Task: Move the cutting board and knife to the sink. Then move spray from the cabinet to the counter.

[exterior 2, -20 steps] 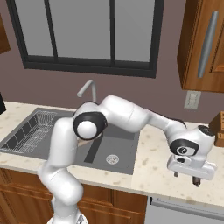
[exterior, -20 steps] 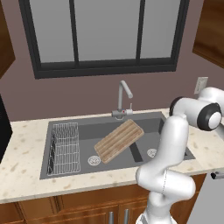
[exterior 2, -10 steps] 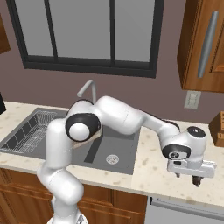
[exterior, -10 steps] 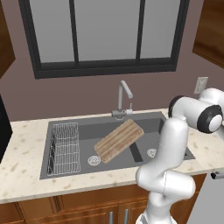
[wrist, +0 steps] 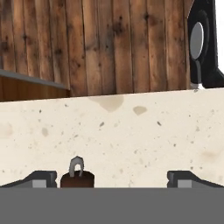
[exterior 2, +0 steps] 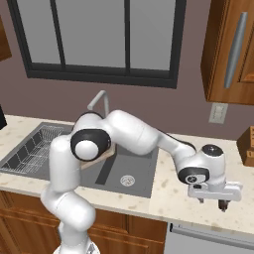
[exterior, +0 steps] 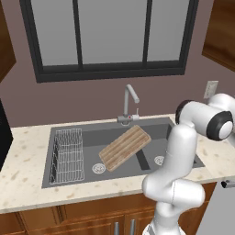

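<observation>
Your gripper [exterior 2: 212, 202] hangs wide open and empty over the counter [exterior 2: 168, 196], right of the sink [exterior: 82, 135] where the cutting board [exterior: 125, 147] lies. The knife [wrist: 77, 176] sits close to one fingertip; descend off-centre and you can push it away.

Both base views look forward and down at the sink [exterior: 92, 137] from behind-left and behind-right, while the hand view hovers close above the counter [wrist: 131, 131], apparently facing wooden flooring.
</observation>
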Motion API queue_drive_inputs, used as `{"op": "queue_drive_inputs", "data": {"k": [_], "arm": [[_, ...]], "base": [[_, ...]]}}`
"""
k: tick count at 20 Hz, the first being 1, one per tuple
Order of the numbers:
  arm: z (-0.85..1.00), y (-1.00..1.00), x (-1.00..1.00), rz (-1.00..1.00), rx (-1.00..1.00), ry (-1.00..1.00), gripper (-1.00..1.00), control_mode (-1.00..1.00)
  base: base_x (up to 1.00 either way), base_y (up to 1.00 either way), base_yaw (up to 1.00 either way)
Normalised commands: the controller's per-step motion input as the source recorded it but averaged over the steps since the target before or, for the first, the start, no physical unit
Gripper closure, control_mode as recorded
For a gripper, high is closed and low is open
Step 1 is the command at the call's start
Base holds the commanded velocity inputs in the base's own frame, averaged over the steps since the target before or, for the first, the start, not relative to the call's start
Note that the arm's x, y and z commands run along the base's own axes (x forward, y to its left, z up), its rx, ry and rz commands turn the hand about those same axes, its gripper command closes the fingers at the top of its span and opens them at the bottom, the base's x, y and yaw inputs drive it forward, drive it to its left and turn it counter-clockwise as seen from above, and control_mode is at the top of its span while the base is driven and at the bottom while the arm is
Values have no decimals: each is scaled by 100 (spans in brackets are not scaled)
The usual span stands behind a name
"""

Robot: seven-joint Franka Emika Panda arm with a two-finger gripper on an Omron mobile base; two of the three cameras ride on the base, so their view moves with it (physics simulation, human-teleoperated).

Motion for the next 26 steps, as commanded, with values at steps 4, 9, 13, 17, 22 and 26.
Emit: {"op": "queue_drive_inputs", "data": {"k": [4, 9, 13, 17, 22, 26], "arm": [[1, -22, 13, 0, 0, 7, -100, -100], [0, -20, 16, 0, 0, 5, -100, -100], [0, -15, 15, 0, 0, 2, -100, -100], [0, -13, 17, 0, 0, 2, -100, -100], [0, -17, 12, 0, 1, 2, -100, -100], [0, -12, 11, 0, 2, 6, -100, -100]], "base": [[0, 0, 0], [0, 0, 0], [0, 0, 0], [0, 0, 0], [0, 0, 0], [0, 0, 0]]}}
